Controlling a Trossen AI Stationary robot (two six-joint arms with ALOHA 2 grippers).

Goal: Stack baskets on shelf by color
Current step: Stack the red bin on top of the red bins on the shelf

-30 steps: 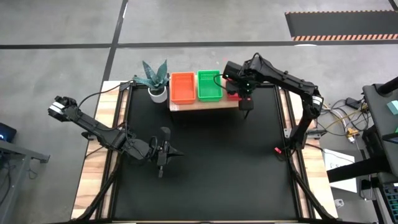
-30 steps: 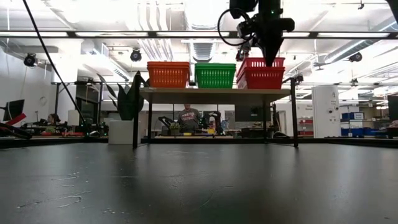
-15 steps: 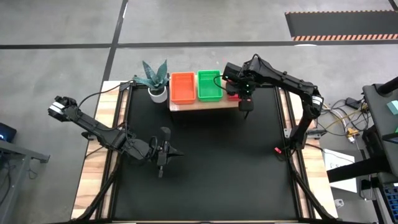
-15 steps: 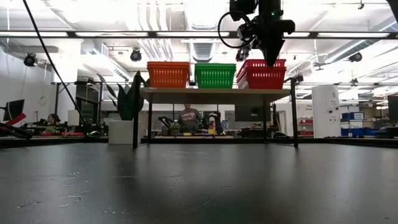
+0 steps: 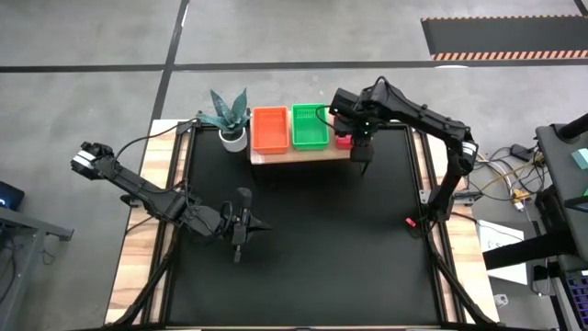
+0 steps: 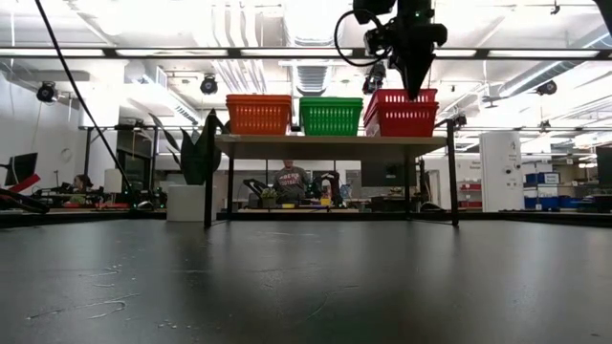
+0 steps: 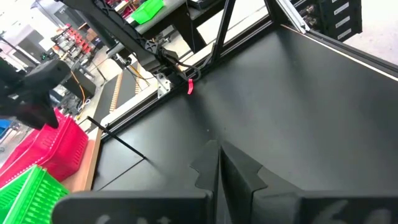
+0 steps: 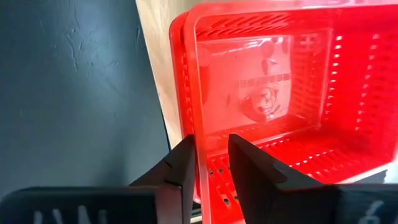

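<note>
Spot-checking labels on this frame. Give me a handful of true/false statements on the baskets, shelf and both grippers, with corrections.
1. Orange, green and red baskets sit side by side on the shelf. True.
2. The green baskets are at the shelf's right end. False: they sit in the middle, with the orange baskets on their left and the red baskets on their right.
3. The right gripper straddles the red baskets' wall, fingers parted. True.
4. The left gripper is above the shelf. False: it waits shut over the black tabletop, away from the shelf.
5. A potted plant stands on the shelf. False: it stands beside the shelf's left end.
</note>
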